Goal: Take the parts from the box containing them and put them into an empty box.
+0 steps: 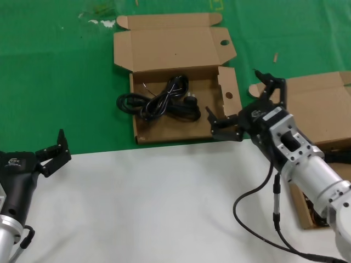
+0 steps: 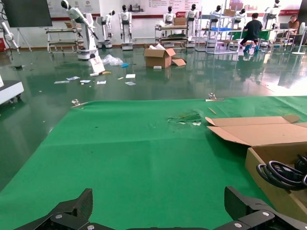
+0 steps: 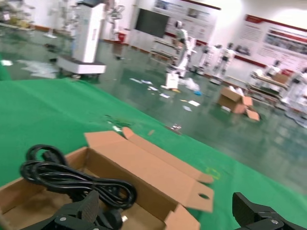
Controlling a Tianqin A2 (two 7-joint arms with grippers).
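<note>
right hand (image 1: 248, 104) hovers at the near right corner of the holed box (image 1: 181, 52), just outside its notched side flap (image 1: 228, 89); fingers spread wide, holding nothing. one black finger points toward the far side, the other toward the box front. holed box sits open on the green tabletop (image 1: 55, 82), lid flap folded back. inside it lies one power cord (image 1: 164, 101), a loose black bundle; one loop hangs over the left wall onto the green cloth, and the plug end lies toward the right. second brown box (image 1: 321, 112) sits on the right, partly hidden behind the right arm; contents cannot be made out. left hand (image 1: 52, 153) is parked low at the near left over the white sheet (image 1: 153, 203), fingers spread, empty.

right wrist view: cord (image 3: 72, 179) coiled in the box, just beyond the spread fingertips (image 3: 81, 213).
</note>
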